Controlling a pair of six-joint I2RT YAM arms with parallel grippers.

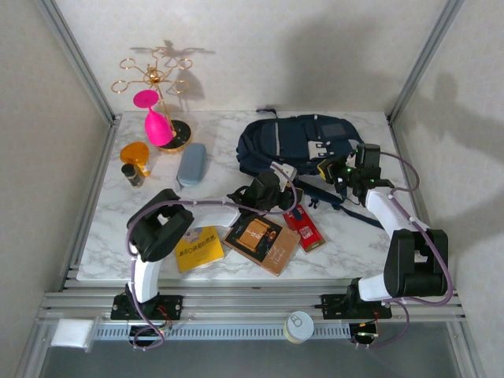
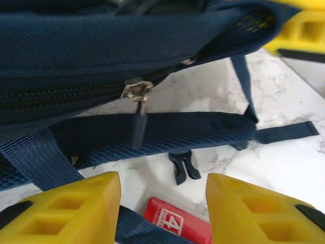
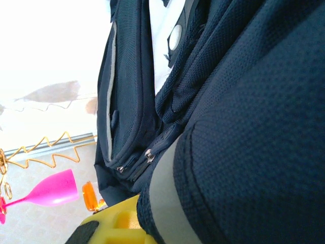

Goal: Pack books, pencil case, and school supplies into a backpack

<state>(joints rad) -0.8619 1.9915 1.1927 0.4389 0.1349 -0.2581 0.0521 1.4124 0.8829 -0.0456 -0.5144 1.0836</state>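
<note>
Far centre of the table [image 1: 354, 236]: a navy blue fabric backpack [image 1: 293, 142] with pale grey trim lies on white marble.
Left gripper [image 2: 162, 195]: at the backpack's near edge; its yellow fingers [image 2: 76, 208] are spread, with nothing between them.
Left wrist view, close detail: a metal zip pull [image 2: 136, 92] hangs on the zip line just beyond the fingers. A black buckle [image 2: 183, 166] lies on the marble.
Right gripper [image 1: 337, 172]: at the backpack's near right corner, fingers pressed together on a fold of its fabric.
Right wrist view, close detail: fabric lies across one yellow finger [image 3: 119, 223]. A pink goblet [image 3: 51, 189] and a gold wire stand [image 3: 45, 148] are beyond it.
Top view, wider layout: the soft oblong grey-blue pencil case [image 1: 191, 164] lies left of the backpack, apart from it. The flat red rectangular pack [image 1: 303, 227] is near its straps. The yellow book [image 1: 198, 248] and brown-black book [image 1: 262, 240] lie side by side, nearest the arms.
</note>
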